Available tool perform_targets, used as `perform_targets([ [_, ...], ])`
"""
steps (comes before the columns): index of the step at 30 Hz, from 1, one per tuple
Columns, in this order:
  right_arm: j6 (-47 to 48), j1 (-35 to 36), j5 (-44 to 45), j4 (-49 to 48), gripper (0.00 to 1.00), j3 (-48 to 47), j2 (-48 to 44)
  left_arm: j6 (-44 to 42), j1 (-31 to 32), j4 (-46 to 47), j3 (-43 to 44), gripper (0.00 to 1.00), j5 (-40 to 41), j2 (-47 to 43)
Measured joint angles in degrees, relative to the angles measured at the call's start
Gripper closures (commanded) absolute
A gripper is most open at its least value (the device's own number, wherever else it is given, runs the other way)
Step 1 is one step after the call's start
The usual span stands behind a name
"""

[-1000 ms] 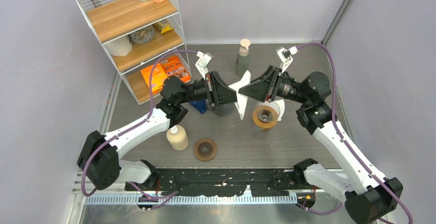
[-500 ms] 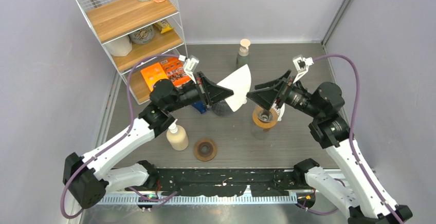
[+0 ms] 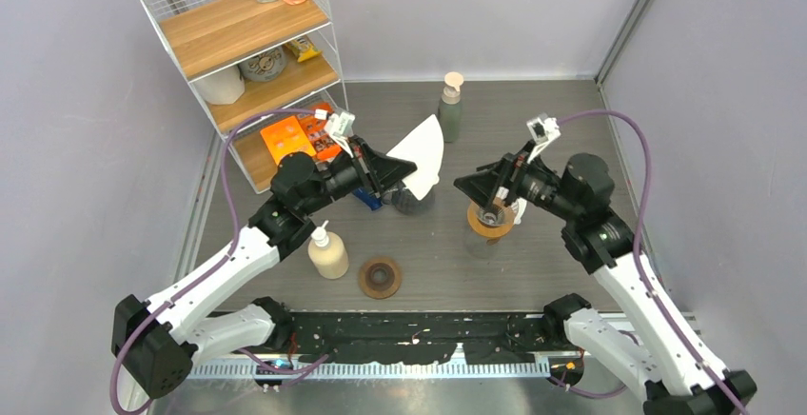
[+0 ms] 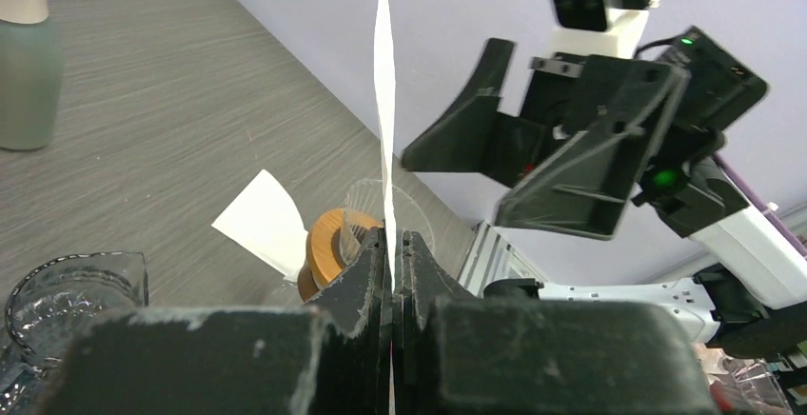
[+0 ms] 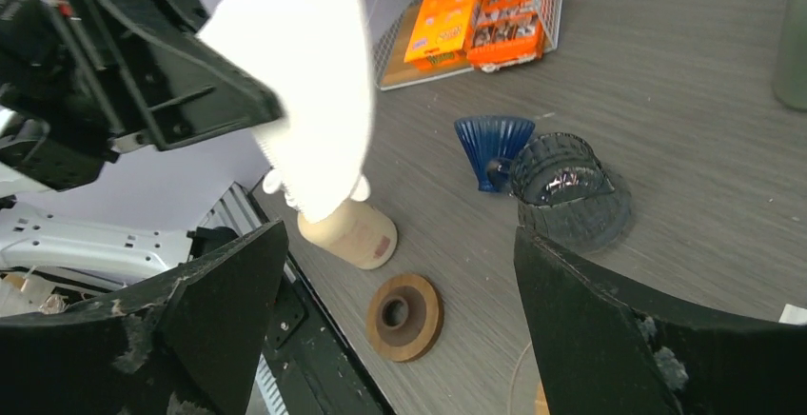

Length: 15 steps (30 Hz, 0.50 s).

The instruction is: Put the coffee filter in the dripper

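Observation:
A white paper coffee filter (image 3: 420,151) hangs in the air, pinched at its lower edge by my left gripper (image 3: 390,173), which is shut on it. The left wrist view shows the filter (image 4: 384,101) edge-on, rising from the closed left gripper (image 4: 391,236). The clear dripper with a wooden collar (image 3: 492,220) sits on a glass vessel to the right, and in the left wrist view the dripper (image 4: 328,244) lies beyond the fingers. My right gripper (image 3: 473,189) stands wide open above the dripper, apart from the filter. The right gripper (image 5: 400,239) holds nothing, with the filter (image 5: 314,101) ahead of it.
A blue cone dripper (image 5: 493,148) and a dark glass vessel (image 5: 569,187) stand mid-table. A wooden ring (image 3: 380,277) and a cream pump bottle (image 3: 328,255) sit nearer the bases. A green bottle (image 3: 450,108) is at the back, a wire shelf (image 3: 249,63) back left. A second white paper (image 4: 262,225) lies by the dripper.
The right gripper opened, let go of the filter and drew back to the right. The left gripper, still shut on the filter, pulled it left and tilted it upward.

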<state>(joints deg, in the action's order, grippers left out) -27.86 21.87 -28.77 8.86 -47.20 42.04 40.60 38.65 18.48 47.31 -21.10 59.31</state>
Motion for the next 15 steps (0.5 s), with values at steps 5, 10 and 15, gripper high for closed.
perform_targets([
  [5,0.22,0.0,-2.8,-1.55,0.05,0.0,7.37,1.01,-0.07,0.52,-0.2,1.0,0.44,0.0],
  [10,0.07,-0.02,-5.97,-3.58,0.05,0.0,11.43,1.75,-0.07,1.49,-0.63,1.0,0.55,-0.02],
  [15,-0.79,-0.04,-7.65,-6.58,0.04,0.0,12.37,2.62,-0.07,2.54,-0.63,1.0,0.48,-0.02],
])
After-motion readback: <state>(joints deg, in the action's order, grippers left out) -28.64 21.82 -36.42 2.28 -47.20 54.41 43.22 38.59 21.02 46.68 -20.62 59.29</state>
